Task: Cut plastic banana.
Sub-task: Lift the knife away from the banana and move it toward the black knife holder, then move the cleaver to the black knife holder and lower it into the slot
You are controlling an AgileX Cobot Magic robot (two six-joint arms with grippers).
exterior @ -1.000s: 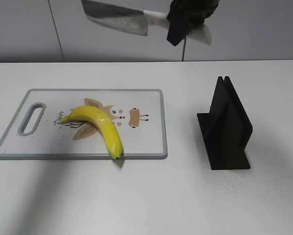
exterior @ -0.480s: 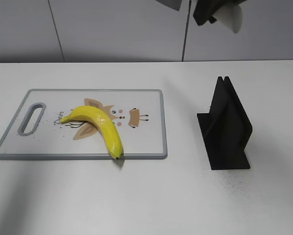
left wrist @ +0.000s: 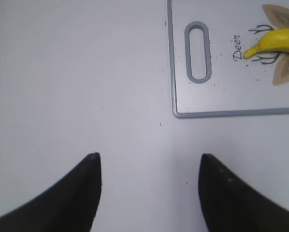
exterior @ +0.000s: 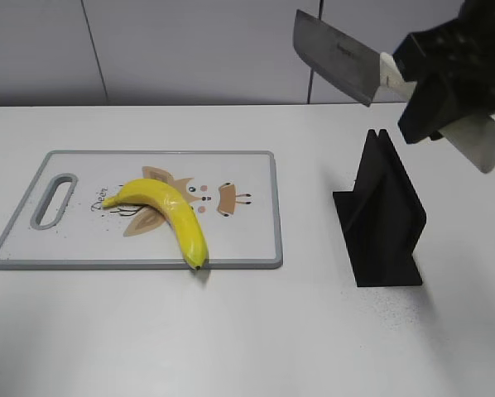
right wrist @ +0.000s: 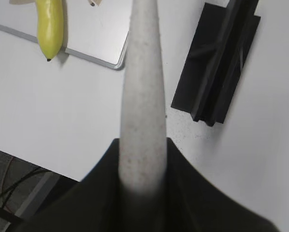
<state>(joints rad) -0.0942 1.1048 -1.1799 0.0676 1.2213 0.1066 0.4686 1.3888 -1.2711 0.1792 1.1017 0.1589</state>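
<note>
A whole yellow plastic banana (exterior: 169, 211) lies on the white cutting board (exterior: 256, 165) with a deer print. My right gripper (exterior: 434, 91) is shut on the white handle of a cleaver knife (exterior: 334, 58) and holds it in the air, blade pointing left, above the black knife stand (exterior: 384, 215). The right wrist view shows the handle (right wrist: 143, 96) between the jaws (right wrist: 143, 164), with the banana tip (right wrist: 50, 24) and the stand (right wrist: 222, 63) below. My left gripper (left wrist: 149, 162) is open and empty over bare table left of the board (left wrist: 231, 92); the banana's stem end (left wrist: 280, 41) shows there.
The knife stand stands on the table right of the board. The board has a handle slot (exterior: 53, 198) at its left end. A grey wall runs behind the table. The table's edge and cables (right wrist: 14, 193) show at the lower left of the right wrist view.
My right gripper has carried the knife from above the board's far edge up and rightward, then down to a spot above the knife stand. The banana has not moved.
</note>
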